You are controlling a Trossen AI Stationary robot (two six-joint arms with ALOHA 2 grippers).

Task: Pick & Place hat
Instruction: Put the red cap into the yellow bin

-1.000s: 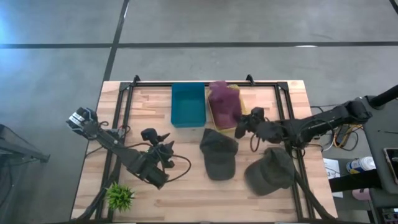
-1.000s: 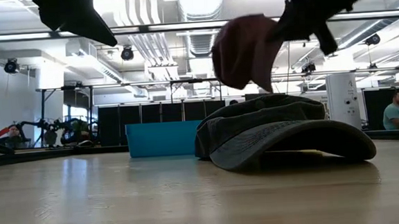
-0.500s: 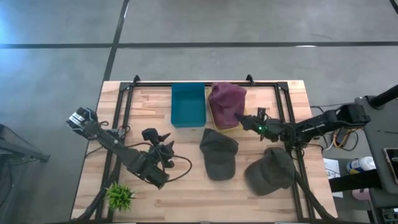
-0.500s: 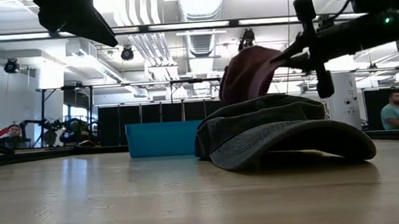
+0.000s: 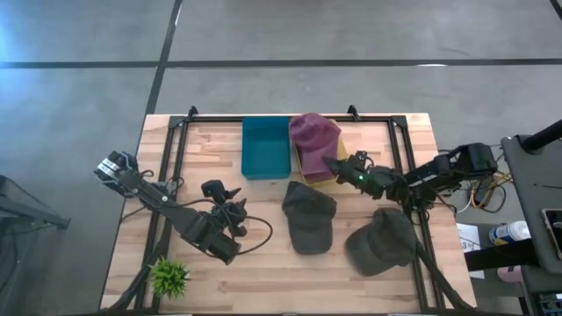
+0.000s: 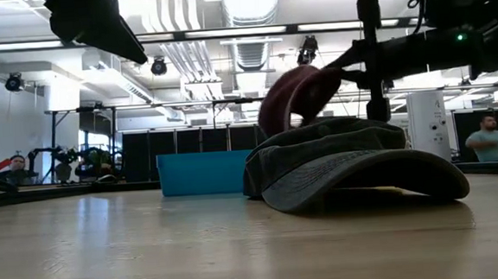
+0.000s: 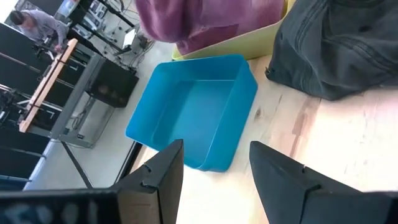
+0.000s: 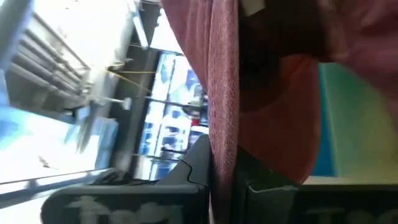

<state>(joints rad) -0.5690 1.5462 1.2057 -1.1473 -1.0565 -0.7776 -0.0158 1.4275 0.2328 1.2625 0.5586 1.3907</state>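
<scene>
Your right gripper (image 5: 332, 165) is pinched shut on the edge of the maroon hat (image 5: 314, 139); in the right wrist view the fabric (image 8: 249, 81) fills the space between the fingers and hides their tips. Just ahead of that gripper the hat sits over the yellow bin (image 5: 321, 178), which it covers almost entirely — only a strip of rim shows. The blue bin (image 5: 265, 147) lies just past the hat from the gripper. Two dark caps lie close to it: one (image 5: 308, 215) below its tip, the other (image 5: 381, 240) under the arm. In the low view the near cap (image 6: 355, 166) blocks the hat's lower part. Your left gripper (image 5: 230, 211) hovers well apart, fingers (image 7: 155, 180) spread and holding nothing.
</scene>
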